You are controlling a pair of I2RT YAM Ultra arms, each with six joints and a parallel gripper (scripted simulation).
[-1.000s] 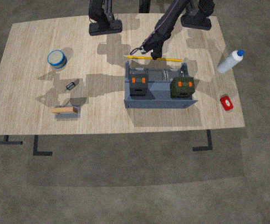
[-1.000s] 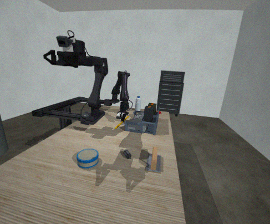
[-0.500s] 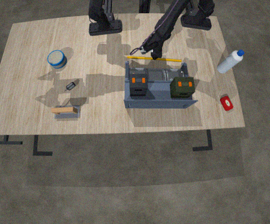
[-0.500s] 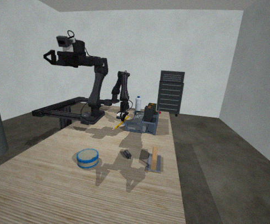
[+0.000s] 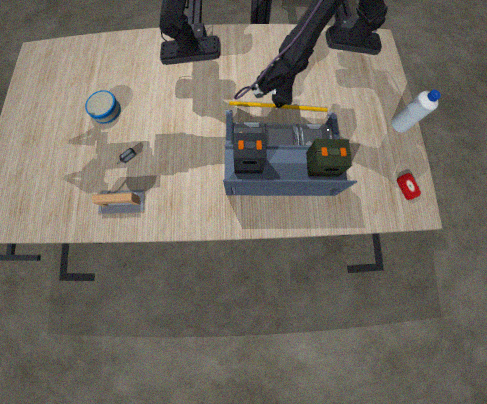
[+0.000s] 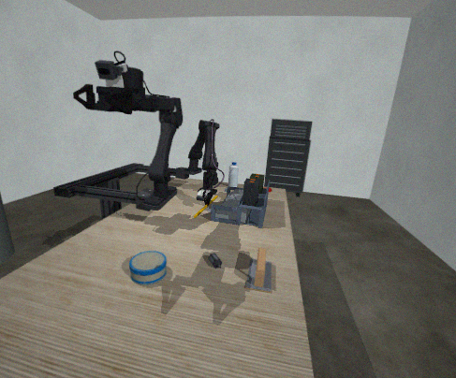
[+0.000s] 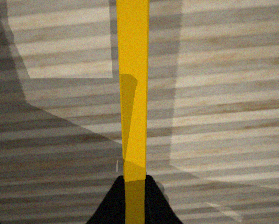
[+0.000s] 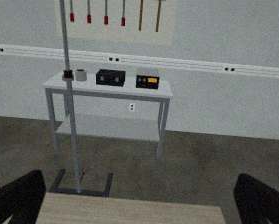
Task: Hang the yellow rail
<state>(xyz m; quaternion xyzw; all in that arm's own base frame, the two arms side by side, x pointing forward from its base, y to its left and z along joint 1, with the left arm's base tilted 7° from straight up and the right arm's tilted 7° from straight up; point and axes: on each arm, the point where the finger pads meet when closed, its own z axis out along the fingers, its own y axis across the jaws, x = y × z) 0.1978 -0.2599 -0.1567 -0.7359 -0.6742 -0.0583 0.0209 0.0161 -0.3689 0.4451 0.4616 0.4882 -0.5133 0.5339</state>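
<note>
Left claw clamped on yellow rail, which runs crosswise through its fingertips, both ends sticking out, shelf just beside; left arm nearer, so likely lift level, keeping that long axis parallel to shelf front.

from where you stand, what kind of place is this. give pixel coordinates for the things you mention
Probably a workshop or lab: a dark grey multi-drawer tool cabinet point(image 6: 288, 159), red-handled tools hung on a pale wall panel point(image 8: 106, 20), and a grey metal-framed workbench point(image 8: 108, 91).

Our arms are matte black, with chunky joints, thin looping cables and flat base plates.
</note>
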